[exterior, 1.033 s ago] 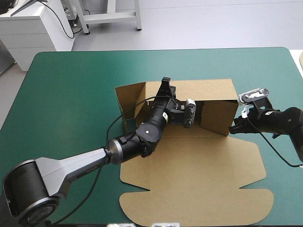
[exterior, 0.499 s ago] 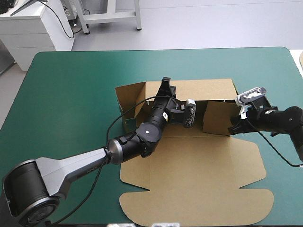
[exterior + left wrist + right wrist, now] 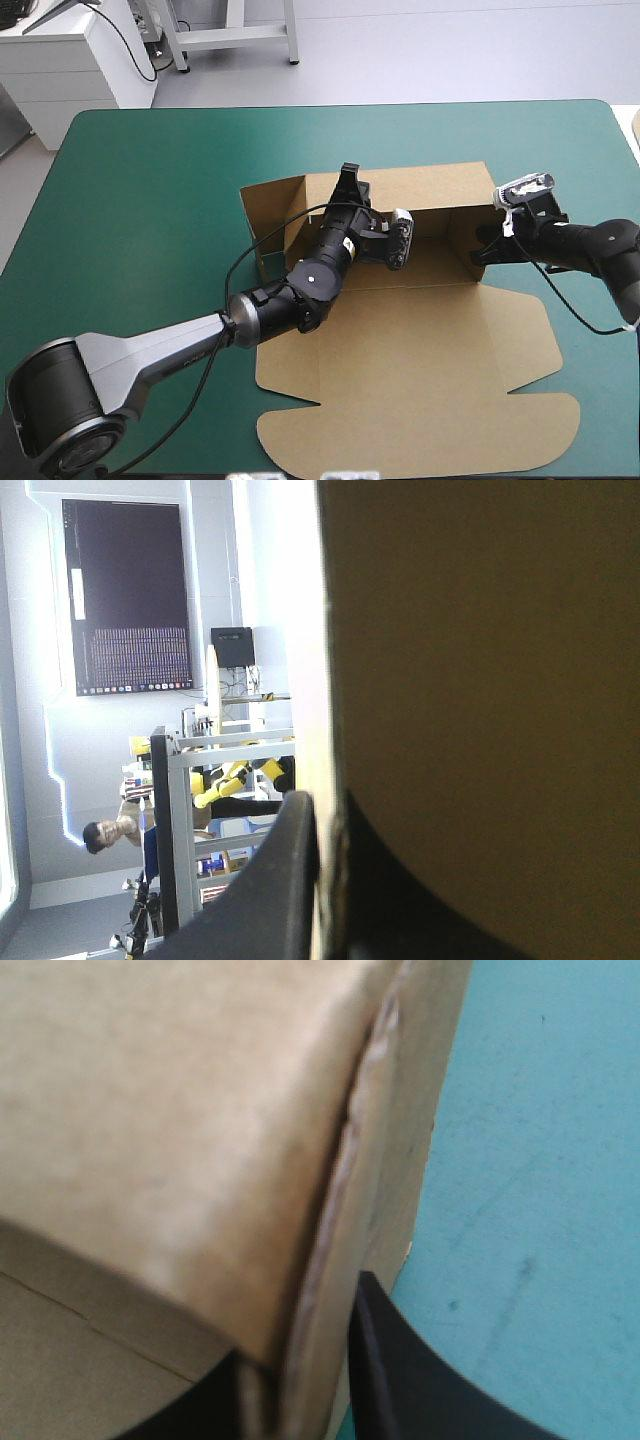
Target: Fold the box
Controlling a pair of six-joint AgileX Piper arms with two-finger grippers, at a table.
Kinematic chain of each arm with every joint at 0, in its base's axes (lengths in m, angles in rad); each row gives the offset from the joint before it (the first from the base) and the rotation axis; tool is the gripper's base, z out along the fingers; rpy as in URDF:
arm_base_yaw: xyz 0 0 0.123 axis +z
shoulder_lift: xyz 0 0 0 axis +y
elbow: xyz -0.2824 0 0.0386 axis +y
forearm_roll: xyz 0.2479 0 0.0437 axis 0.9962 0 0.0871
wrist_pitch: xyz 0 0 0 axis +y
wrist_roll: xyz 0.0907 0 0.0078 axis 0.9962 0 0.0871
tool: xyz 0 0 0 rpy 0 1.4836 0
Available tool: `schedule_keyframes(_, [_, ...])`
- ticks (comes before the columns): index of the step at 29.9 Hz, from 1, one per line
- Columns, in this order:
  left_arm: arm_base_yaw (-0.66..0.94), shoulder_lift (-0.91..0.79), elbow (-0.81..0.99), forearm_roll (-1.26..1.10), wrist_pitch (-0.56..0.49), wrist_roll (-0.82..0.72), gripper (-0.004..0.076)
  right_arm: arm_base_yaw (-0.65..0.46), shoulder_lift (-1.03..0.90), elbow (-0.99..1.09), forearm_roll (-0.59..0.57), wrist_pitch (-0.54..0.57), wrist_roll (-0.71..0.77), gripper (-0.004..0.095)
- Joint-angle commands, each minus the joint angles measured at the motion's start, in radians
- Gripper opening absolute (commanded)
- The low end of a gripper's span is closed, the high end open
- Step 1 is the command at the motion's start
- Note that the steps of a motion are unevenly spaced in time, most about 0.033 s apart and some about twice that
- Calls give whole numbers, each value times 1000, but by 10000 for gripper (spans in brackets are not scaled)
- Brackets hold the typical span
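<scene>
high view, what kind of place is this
Likely a robotics lab or test bench, though that is a guess. It shows a single table with a teal-green cover, and a robot's left tool and right tool each shut on a raised wall of a part-folded brown box.

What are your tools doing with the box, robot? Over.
Left tool shut on box, back wall. Right tool shut on its right wall. Lid flat. Nothing blocking.
</scene>
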Motion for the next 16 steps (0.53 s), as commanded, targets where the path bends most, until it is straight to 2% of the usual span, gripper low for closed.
schedule_keyframes(1, [-6, -42, -13, -10, 8, -10, -8, 22, -21, -29, 77, 40, -16, 0])
schedule_keyframes(8, [-6, -42, -13, -4, -3, -39, 20, 111, -21, -29, 74, -50, 31, 0])
schedule_keyframes(16, [-22, -42, -13, 91, 13, -44, 291, 167, -21, -29, -14, -161, 155, 0])
